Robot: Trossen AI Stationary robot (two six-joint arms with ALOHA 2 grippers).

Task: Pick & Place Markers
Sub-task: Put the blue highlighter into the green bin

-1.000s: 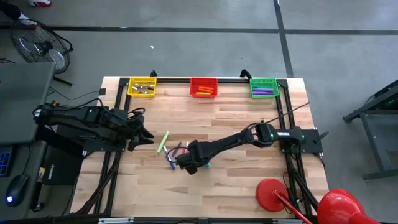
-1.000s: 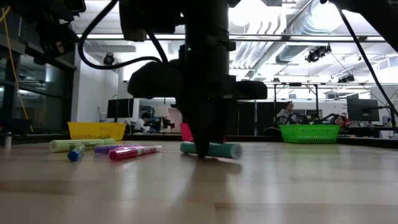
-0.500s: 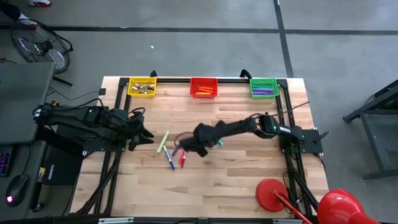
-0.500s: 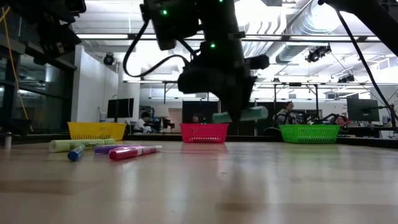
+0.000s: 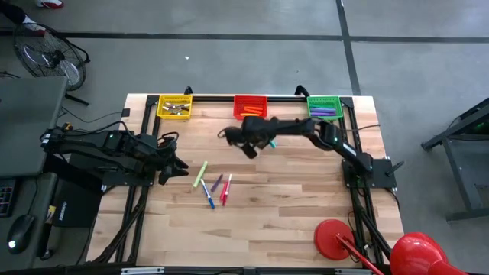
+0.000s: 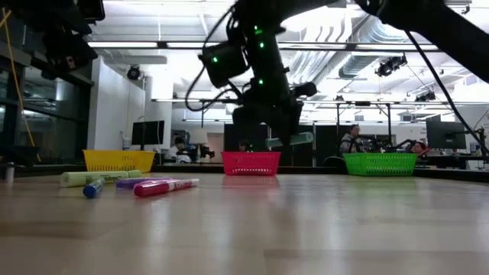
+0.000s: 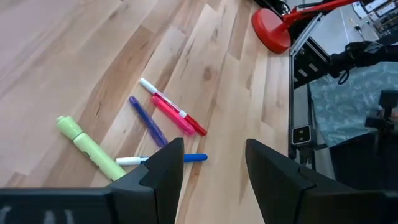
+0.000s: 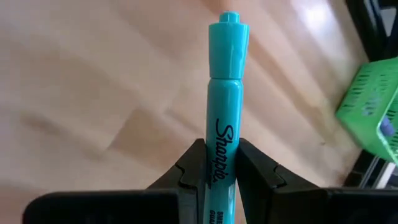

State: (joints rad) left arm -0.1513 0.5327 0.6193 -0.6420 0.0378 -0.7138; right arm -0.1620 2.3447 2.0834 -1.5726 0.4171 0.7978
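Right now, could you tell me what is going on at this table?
The right gripper is shut on a teal marker and holds it above the table near the red basket. The left gripper is open and waits at the table's left side. Five markers lie loose on the wood; the yellow basket and green basket hold others.

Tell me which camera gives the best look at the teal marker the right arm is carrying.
The right wrist view: the teal marker fills it, clamped between the right gripper fingers. The high view and low view show only a small sliver. The left wrist view misses it.
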